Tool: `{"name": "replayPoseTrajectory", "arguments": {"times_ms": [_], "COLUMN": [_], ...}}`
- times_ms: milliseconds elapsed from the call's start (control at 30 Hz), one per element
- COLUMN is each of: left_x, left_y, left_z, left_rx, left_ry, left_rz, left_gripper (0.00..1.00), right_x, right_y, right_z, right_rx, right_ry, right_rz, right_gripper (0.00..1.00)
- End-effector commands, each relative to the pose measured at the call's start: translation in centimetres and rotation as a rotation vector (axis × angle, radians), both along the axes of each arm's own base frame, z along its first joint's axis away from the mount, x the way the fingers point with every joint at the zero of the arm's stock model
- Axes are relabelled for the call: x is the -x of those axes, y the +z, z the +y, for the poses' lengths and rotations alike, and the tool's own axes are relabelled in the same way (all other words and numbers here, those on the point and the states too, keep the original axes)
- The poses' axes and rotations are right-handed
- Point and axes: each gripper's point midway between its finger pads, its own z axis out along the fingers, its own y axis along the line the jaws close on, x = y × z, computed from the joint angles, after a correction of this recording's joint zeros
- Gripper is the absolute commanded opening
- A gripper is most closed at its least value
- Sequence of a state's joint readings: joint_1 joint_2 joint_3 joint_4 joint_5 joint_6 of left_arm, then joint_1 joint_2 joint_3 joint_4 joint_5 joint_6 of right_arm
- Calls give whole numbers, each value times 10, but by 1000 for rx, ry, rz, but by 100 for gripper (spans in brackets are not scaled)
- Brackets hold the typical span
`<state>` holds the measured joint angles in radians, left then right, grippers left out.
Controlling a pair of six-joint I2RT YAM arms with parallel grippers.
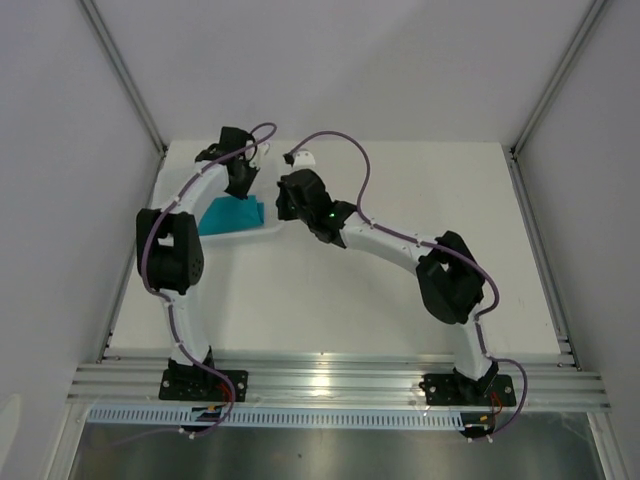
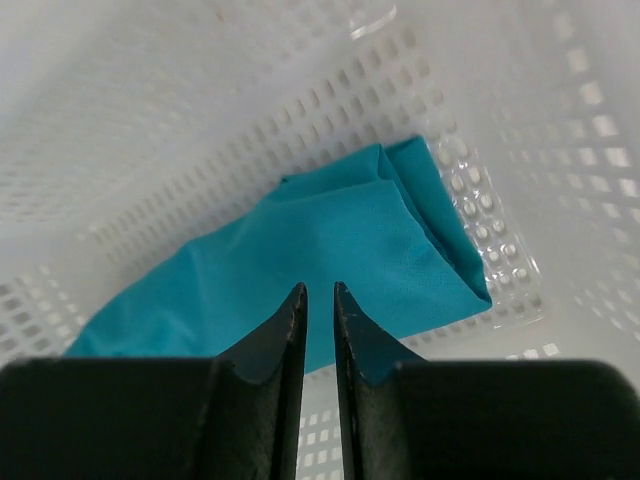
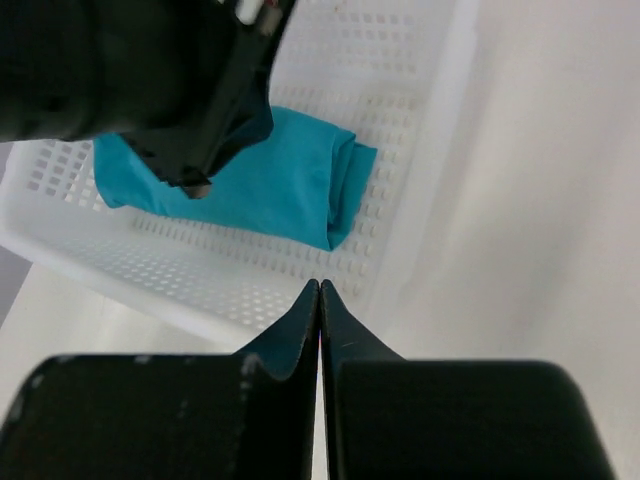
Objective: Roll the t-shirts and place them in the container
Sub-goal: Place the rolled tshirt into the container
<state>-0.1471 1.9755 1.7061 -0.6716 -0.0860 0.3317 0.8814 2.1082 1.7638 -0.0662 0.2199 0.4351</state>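
Observation:
The teal t-shirt point(image 1: 232, 215) lies folded in a loose bundle on the floor of the white plastic basket point(image 1: 262, 235) at the back left of the table. In the left wrist view the t-shirt point(image 2: 350, 240) lies just below my left gripper point(image 2: 320, 290), whose jaws stand a narrow gap apart with nothing between them. My left gripper point(image 1: 243, 188) hangs inside the basket above the shirt. My right gripper point(image 3: 319, 284) is shut and empty, just outside the basket's near right wall point(image 3: 250, 290). The t-shirt point(image 3: 280, 185) shows beyond it.
The basket's perforated walls point(image 2: 200, 120) surround my left gripper. The left arm's wrist point(image 3: 170, 90) hangs over the shirt in the right wrist view. My right gripper point(image 1: 287, 205) is beside the basket's right edge. White table point(image 1: 400, 290) spreads to the right and front.

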Motion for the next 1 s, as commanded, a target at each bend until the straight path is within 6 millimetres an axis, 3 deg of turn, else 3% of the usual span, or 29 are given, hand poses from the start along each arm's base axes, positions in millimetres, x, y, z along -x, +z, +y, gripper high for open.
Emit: {"name": "replayPoseTrajectory", "arguments": {"times_ms": [0, 133, 167, 367, 600, 800, 967], "left_x": [1, -12, -13, -8, -11, -5, 3], "left_y": [-5, -12, -14, -45, -60, -66, -83], "left_z": [3, -2, -4, -8, -12, -34, -36], "left_rx": [-3, -8, -9, -13, -6, 55, 55], "left_ry": [26, 45, 50, 44, 45, -30, -31], "left_rz": [33, 35, 39, 130, 185, 205, 245], "left_gripper": [19, 19, 19, 21, 22, 24, 24], "right_x": [-4, 4, 7, 15, 15, 11, 9], "right_y": [60, 45, 50, 38, 54, 56, 57], "right_z": [-23, -46, -50, -76, -116, -137, -152], "right_rx": [-114, -103, -103, -56, -60, -24, -24], "right_ry": [-72, -98, -101, -141, -209, -250, -279], "right_rz": [-116, -89, -95, -87, -114, -131, -136], "right_gripper": [0, 0, 0, 0, 0, 0, 0]}}
